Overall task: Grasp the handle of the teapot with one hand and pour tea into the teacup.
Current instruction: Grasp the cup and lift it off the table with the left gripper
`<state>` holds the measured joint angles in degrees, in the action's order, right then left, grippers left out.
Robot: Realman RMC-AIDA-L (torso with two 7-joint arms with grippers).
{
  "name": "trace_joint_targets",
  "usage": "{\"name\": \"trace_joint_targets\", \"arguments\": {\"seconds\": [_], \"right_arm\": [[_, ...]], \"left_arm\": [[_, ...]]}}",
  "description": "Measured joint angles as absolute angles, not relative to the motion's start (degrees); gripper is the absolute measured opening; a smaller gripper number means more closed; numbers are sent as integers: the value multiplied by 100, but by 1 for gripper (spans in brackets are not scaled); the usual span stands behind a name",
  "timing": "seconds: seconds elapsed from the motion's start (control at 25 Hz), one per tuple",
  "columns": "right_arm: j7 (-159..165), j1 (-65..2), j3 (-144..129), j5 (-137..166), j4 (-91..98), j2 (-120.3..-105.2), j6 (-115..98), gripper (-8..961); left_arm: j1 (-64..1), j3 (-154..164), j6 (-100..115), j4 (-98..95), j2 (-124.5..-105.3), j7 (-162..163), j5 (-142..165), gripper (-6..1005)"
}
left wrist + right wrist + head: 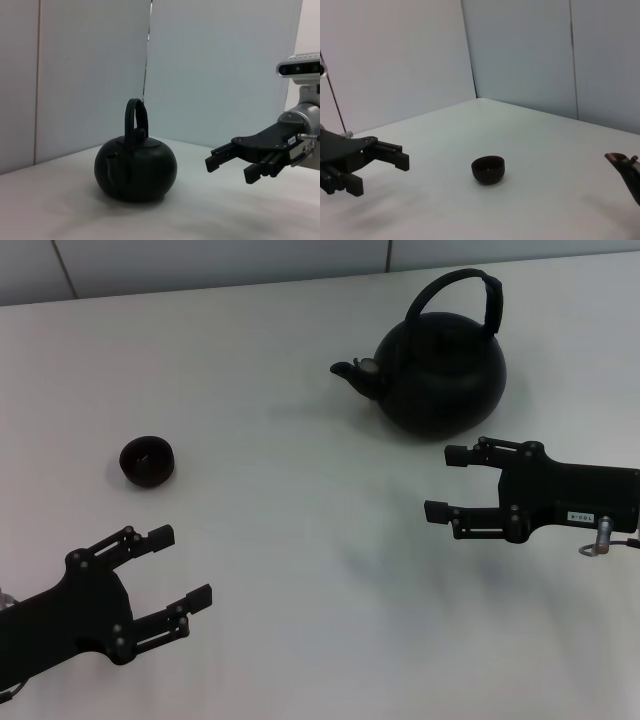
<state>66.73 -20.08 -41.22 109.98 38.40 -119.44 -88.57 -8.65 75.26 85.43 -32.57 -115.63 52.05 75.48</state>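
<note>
The round black teapot [440, 375] stands at the table's back right, spout pointing left, its arched handle [462, 292] upright. It also shows in the left wrist view [136, 170]. The small dark teacup [147, 461] sits at the left, also in the right wrist view [488, 169]. My right gripper [447, 483] is open and empty, in front of the teapot and apart from it. My left gripper [180, 565] is open and empty at the front left, nearer me than the cup. No tea shows.
The white table [300, 540] runs to a pale wall at the back. The teapot's spout tip [620, 161] shows at the edge of the right wrist view.
</note>
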Motion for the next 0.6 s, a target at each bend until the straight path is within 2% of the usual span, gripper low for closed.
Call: {"name": "trace_joint_targets", "arguments": {"seconds": [0.36,0.52,0.6], "right_arm": [[6673,-2005,-4122,11001,3840,-11944,-8849,826],[6674,-2004,-4122,11004,3841,-11944,-8849,826],[6673,-2003,-4122,11004,3841,-11944,-8849,826]], "left_arm": [[-847,7454,8543,-3282,-11595,5158,7547,801],[-793,6346,8490,-3276,-11846,4727,7514,802],[-815,6152,8456,-3223,-11872,4585,7498,802]]}}
